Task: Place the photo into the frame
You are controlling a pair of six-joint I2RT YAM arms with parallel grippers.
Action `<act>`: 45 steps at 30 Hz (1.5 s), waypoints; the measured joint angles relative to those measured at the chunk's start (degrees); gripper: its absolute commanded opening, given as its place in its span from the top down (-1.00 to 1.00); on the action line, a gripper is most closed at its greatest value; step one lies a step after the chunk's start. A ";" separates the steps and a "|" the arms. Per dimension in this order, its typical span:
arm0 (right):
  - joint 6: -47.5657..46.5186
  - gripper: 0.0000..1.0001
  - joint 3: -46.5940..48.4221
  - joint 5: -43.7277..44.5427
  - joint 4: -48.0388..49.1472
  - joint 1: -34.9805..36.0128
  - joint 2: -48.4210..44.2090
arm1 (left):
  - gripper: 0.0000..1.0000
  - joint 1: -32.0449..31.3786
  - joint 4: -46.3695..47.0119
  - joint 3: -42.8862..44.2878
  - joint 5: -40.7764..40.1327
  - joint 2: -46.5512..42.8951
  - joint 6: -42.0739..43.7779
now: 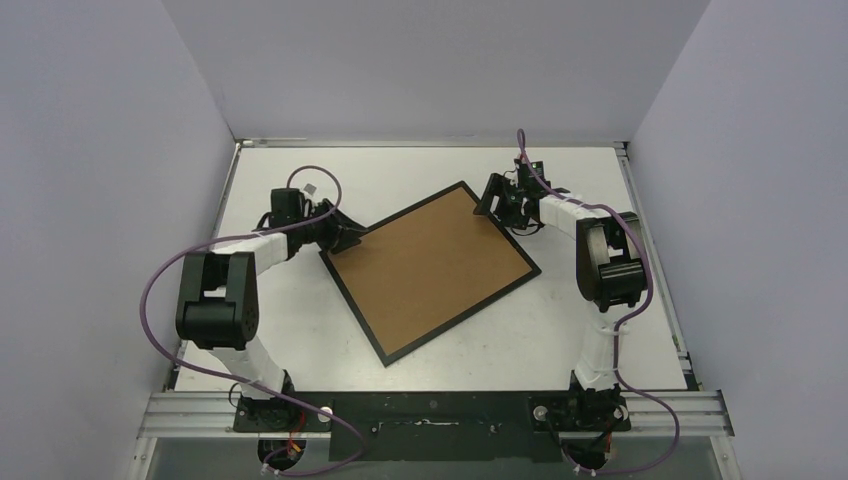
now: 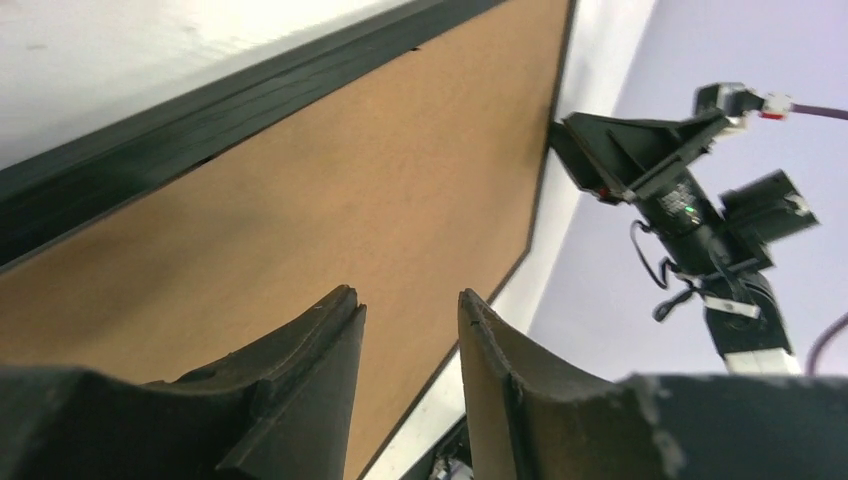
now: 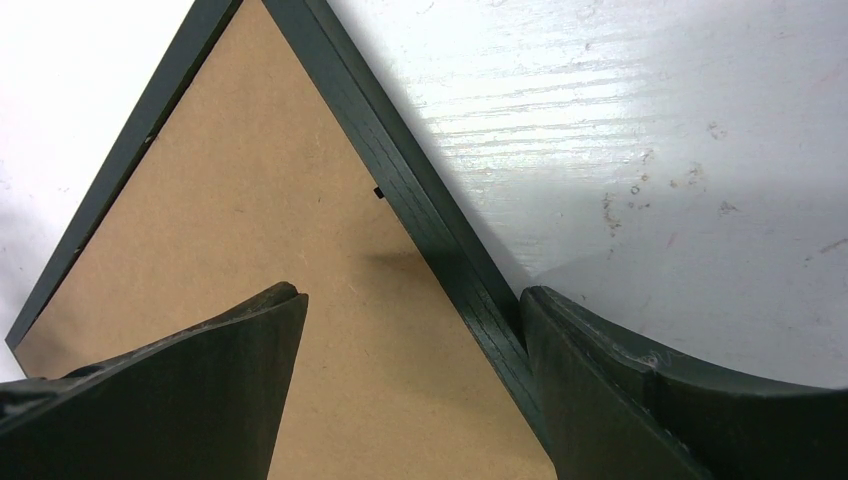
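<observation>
**Black frame, back side up, a gripper at each of two corners**

The frame [image 3: 412,200] lies flat on the white table [image 1: 560,330], with the brown backing board [image 1: 430,262] uppermost.

- Right gripper [image 3: 410,295]: jaws wide, straddling the frame's rail, with one finger over the board and one over the table.
- Left gripper [image 2: 410,300]: jaws narrow, nothing between them, with the board directly ahead and beneath.

A brown cardboard backing [image 1: 430,265] lies flat between the left gripper [image 1: 352,238] and the right gripper [image 1: 490,207], with a corner close to each (its face is plain and unmarked). The white table [image 1: 300,330] spreads beneath both grippers. Just ahead of the right gripper, the wrist view shows small scuffs [image 3: 640,190] on its surface. Pale grey walls [image 1: 430,70] rise beyond the grippers, and a metal rail [image 1: 200,412] runs well behind them.
</observation>
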 measured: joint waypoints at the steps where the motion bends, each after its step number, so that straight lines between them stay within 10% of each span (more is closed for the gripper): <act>1: 0.04 -0.62 0.02 -0.02 0.00 0.00 0.02 | 0.16 0.22 -2.14 0.13 -1.40 -0.98 0.98; 12: 0.02 -0.61 0.07 0.11 -0.13 0.00 0.02 | 0.05 1.64 -23.04 2.95 -15.61 -3.37 13.84; 35: -1.99 -0.66 -3.13 5.99 -2.51 1.68 -3.50 | 0.14 0.13 -28.89 8.48 -18.08 2.25 18.29; 45: -17.31 -0.69 -9.42 19.34 -10.45 23.71 -20.81 | 0.15 0.15 -33.62 13.07 -17.20 5.77 20.65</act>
